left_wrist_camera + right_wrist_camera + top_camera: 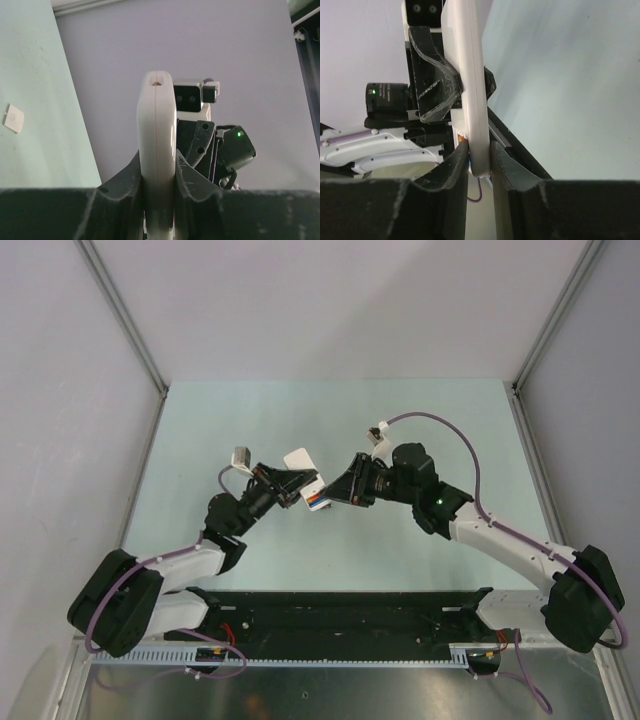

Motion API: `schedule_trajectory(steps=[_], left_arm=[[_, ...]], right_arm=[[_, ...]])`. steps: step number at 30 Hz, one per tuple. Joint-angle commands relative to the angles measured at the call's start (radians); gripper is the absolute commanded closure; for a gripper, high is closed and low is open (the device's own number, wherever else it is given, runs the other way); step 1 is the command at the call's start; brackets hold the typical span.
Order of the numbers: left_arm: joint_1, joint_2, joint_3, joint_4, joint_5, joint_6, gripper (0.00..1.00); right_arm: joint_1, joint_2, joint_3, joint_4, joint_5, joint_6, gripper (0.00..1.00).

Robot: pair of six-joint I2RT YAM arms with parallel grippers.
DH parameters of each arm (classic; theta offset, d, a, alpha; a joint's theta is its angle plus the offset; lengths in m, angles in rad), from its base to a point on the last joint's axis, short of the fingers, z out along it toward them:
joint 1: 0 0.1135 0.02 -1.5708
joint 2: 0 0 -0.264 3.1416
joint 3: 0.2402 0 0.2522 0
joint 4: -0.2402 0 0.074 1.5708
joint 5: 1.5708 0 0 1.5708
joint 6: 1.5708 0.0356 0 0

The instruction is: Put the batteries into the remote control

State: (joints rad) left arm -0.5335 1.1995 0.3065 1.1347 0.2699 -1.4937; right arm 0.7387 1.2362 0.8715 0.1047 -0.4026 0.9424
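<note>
One remote control (156, 140): slim white bar, edge-on, held above the desk (200, 420). My left end effector (159, 175) is clamped on its middle, and my right end effector (479, 150) is clamped on one end.

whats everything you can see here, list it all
remote control: one, white, held off the table between both grippers
red and blue patch: one, on the remote by the right gripper; too small to identify
small square piece: one, white, lying on the table
table: one, pale green, under both arms
base rail: one, black, near edge
cables: two, purple, one along each arm
left gripper: one, black, shut on the remote's middle
right gripper: one, black, shut on the remote's end
</note>
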Motion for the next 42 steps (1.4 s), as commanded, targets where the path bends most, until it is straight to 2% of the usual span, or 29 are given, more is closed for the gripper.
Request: schedule_trajectory(steps=[1, 9, 10, 11, 12, 14, 17, 22, 25, 28, 29, 32, 34, 42], left_arm=[[0.013, 0.018, 0.014, 0.112, 0.087, -0.031, 0.95], [0.015, 0.014, 0.016, 0.111, 0.108, -0.019, 1.00], [0.013, 0.009, 0.014, 0.111, 0.098, -0.014, 1.00], [0.015, 0.005, 0.014, 0.111, 0.094, -0.007, 1.00], [0.017, 0.002, 0.013, 0.106, 0.089, -0.004, 1.00], [0.015, -0.001, 0.009, 0.096, 0.080, 0.007, 1.00], [0.018, 0.000, -0.003, 0.082, 0.074, 0.016, 1.00], [0.024, 0.006, -0.014, 0.073, 0.086, 0.036, 1.00], [0.033, 0.006, -0.023, 0.068, 0.121, 0.062, 1.00], [0.050, 0.003, -0.040, 0.066, 0.169, 0.073, 1.00], [0.061, 0.005, -0.049, 0.068, 0.182, 0.081, 1.00], [0.076, -0.006, -0.084, 0.062, 0.225, 0.089, 1.00], [0.081, -0.015, -0.102, 0.056, 0.239, 0.095, 1.00], [0.086, -0.106, -0.158, 0.005, 0.261, 0.124, 1.00]], right_arm=[[-0.039, 0.034, 0.038, -0.178, -0.085, -0.117, 1.00], [-0.087, 0.028, 0.064, -0.198, -0.162, -0.156, 0.98], [-0.087, 0.022, 0.064, -0.194, -0.159, -0.152, 0.90], [-0.088, 0.008, 0.064, -0.189, -0.156, -0.149, 0.71], [-0.093, -0.001, 0.066, -0.186, -0.154, -0.133, 0.64], [-0.096, -0.024, 0.064, -0.163, -0.147, -0.117, 0.51], [-0.102, -0.050, 0.066, -0.143, -0.130, -0.090, 0.42], [-0.119, -0.121, 0.064, -0.189, -0.081, -0.125, 0.39], [-0.121, -0.174, 0.064, -0.285, 0.037, -0.200, 0.40], [-0.121, -0.198, 0.064, -0.455, 0.267, -0.301, 0.42], [-0.121, -0.192, 0.063, -0.500, 0.423, -0.342, 0.43], [-0.119, -0.143, 0.049, -0.603, 0.646, -0.381, 0.44], [-0.127, -0.115, 0.037, -0.618, 0.679, -0.416, 0.43], [-0.165, 0.084, 0.030, -0.577, 0.636, -0.475, 0.35]])
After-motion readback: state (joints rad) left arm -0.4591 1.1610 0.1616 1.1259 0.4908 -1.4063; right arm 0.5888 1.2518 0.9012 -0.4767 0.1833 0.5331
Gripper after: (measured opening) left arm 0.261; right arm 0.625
